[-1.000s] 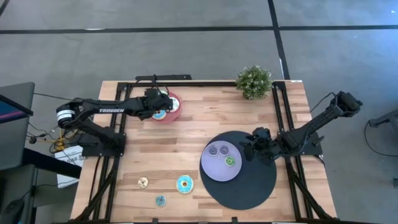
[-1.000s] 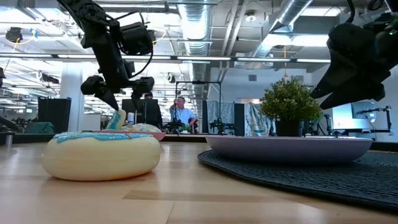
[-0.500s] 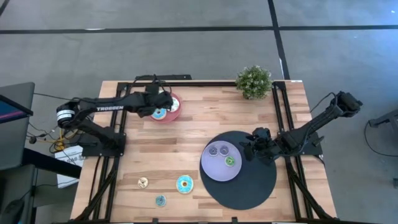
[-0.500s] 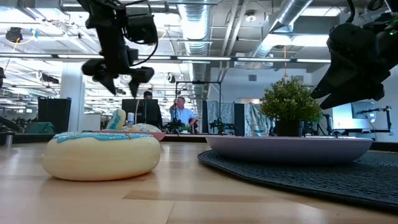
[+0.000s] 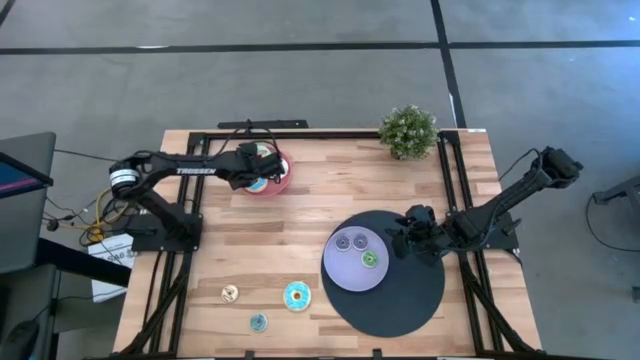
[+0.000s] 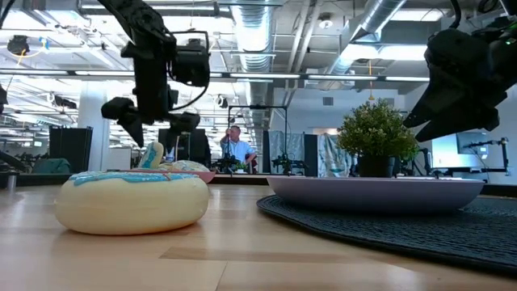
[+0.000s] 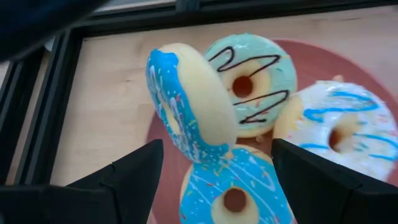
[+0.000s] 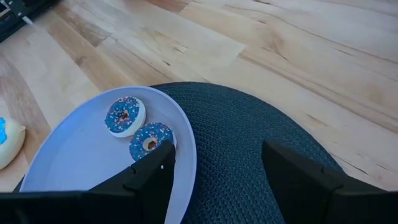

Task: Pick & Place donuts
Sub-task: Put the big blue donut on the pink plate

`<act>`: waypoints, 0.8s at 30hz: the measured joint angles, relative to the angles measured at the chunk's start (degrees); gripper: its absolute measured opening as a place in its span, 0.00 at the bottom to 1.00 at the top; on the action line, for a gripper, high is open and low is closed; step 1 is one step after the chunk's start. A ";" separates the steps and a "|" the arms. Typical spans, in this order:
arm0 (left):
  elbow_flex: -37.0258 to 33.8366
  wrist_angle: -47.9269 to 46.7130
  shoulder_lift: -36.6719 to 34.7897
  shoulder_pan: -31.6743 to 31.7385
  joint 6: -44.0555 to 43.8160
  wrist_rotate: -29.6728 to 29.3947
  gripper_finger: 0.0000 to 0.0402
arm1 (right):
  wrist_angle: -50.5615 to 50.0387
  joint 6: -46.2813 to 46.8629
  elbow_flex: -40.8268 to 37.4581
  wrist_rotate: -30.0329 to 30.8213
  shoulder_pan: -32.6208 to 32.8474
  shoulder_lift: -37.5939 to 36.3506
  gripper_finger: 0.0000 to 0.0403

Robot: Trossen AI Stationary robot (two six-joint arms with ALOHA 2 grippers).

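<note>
Hovering over the round pink plate (image 5: 279, 172), the left gripper (image 5: 256, 168) has come slightly lower, jaws spread and empty; a blue-iced cream toy donut (image 7: 186, 102) leans on edge there, delivered. The right gripper (image 5: 400, 240) waits released beside the lavender plate (image 5: 352, 275).

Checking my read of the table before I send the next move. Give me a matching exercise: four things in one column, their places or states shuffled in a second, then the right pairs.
Things:
1. pink plate
2. lavender plate
3. potted plant
4. left gripper

Places or states:
A. on the round dark mat
B. open, above the pink plate
C. far edge of the table, right of centre
D. far left part of the table, holding several donuts

Pairs: 1-D, 2-A, 3-C, 4-B
</note>
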 joint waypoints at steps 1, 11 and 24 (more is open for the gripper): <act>0.00 0.09 0.44 0.26 -0.25 -0.01 0.73 | 0.00 -0.01 0.00 -0.06 0.00 0.00 0.57; 0.00 1.08 1.21 2.06 -0.14 -0.30 0.68 | -0.02 -0.42 0.00 -0.12 0.00 0.00 0.57; 0.00 2.13 1.21 2.08 0.05 -1.32 0.43 | 0.02 -0.42 0.00 -0.11 0.00 0.00 0.57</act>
